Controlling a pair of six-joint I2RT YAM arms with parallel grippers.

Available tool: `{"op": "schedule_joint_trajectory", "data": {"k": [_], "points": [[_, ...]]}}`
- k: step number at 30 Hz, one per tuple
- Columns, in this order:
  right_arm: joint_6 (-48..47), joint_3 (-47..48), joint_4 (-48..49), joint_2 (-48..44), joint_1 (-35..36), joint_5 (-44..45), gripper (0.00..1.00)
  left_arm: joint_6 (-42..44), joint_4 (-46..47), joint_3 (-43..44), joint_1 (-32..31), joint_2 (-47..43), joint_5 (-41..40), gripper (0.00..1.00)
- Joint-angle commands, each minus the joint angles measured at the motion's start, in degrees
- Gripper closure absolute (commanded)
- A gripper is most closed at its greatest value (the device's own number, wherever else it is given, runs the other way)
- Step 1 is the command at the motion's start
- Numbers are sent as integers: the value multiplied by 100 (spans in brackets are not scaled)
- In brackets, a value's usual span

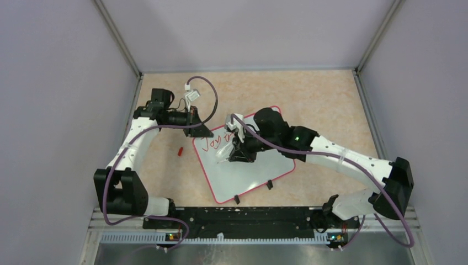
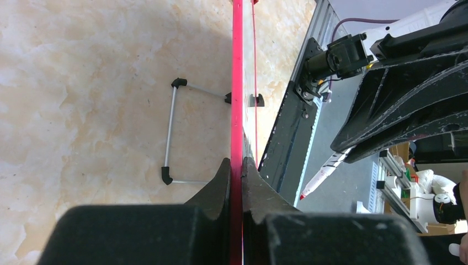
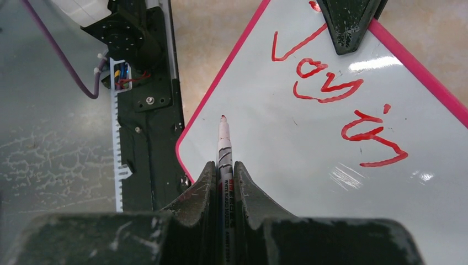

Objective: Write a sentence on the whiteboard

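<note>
Both clenched | left hand (image 2: 236, 168): whiteboard (image 1: 245, 174) rim | right hand (image 3: 223, 171): marker (image 3: 223, 141) pointing at near-left rim

The red-framed whiteboard (image 1: 248, 171) sits skewed, its sentence (image 1: 212, 143) (red ink) reading "Joy in".

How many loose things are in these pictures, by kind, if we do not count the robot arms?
Whiteboard: 1
Marker: 1
Small red piece, perhaps a cap: 1
Total: 3
</note>
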Motion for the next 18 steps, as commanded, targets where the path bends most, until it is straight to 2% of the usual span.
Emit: {"op": "schedule_joint_trajectory", "data": {"k": [1,8,18], "points": [[172,190,328,173,153,203,100,-40,170,-49,-7,9,-437,100],[160,326,426,397,508,1238,100,-77,173,-32,1,12,-478,100],[-106,523,517,501,930,1719,100,-83,117,61,18,232,-470,100]]}}
